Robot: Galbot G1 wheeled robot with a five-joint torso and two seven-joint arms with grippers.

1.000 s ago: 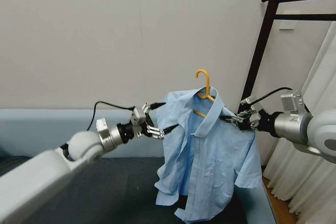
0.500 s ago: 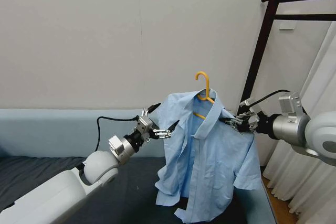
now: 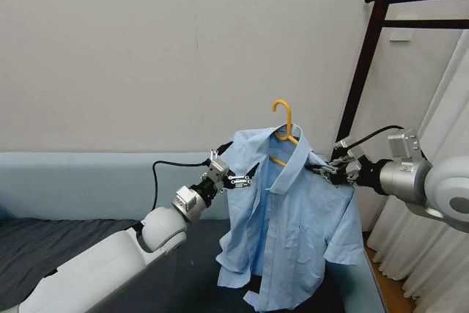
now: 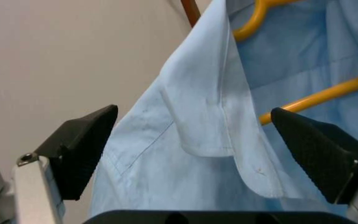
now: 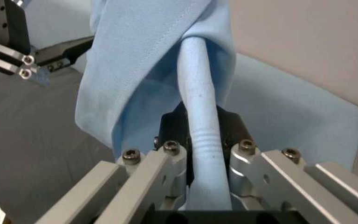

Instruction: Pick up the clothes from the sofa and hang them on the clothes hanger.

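Note:
A light blue shirt (image 3: 300,232) hangs in the air on a yellow hanger (image 3: 286,119) above the sofa's right end. My right gripper (image 3: 324,170) is shut on a bunched fold of the shirt's shoulder (image 5: 197,107), seen close up in the right wrist view with the jaws pinched on the cloth. My left gripper (image 3: 245,177) stands open at the shirt's other shoulder. In the left wrist view its black fingertips (image 4: 86,144) straddle the collar (image 4: 210,116), with the hanger's yellow arm (image 4: 328,91) behind. The left gripper (image 5: 48,58) also shows far off in the right wrist view.
A dark wooden clothes rack (image 3: 366,56) rises behind the right arm, its crossbars reaching off to the right. The blue-grey sofa back (image 3: 73,174) and dark seat (image 3: 44,254) lie below. A white curtain (image 3: 432,269) hangs at the far right.
My left arm has swung right and its gripper has advanced from the shirt's outer edge to the collar. The right gripper and the shirt have stayed almost still.

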